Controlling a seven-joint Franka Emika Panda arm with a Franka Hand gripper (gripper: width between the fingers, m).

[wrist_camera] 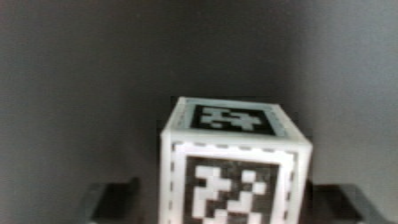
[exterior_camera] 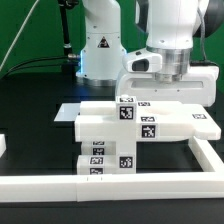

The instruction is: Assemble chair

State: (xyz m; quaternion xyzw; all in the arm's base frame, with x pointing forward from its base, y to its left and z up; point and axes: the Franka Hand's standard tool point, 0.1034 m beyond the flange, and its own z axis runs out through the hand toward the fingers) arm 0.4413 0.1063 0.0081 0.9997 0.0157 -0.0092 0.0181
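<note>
In the wrist view a white chair block (wrist_camera: 235,150) with black-and-white tags on two faces stands between my gripper (wrist_camera: 231,203). One dark finger (wrist_camera: 121,196) lies close against each side of it. The jaws look not yet shut on this block, though the picture is blurred. In the exterior view the arm's white hand (exterior_camera: 170,84) hangs low over the back of a stack of tagged chair blocks (exterior_camera: 140,128), and its fingertips are hidden behind them. A flat pale sheet (exterior_camera: 88,112) lies at the stack's left in the exterior view.
Long white border rails run along the front (exterior_camera: 110,186) and down the exterior view's right (exterior_camera: 207,150). The robot's base (exterior_camera: 100,50) stands behind the parts. A small white piece (exterior_camera: 3,146) shows at the exterior view's left edge.
</note>
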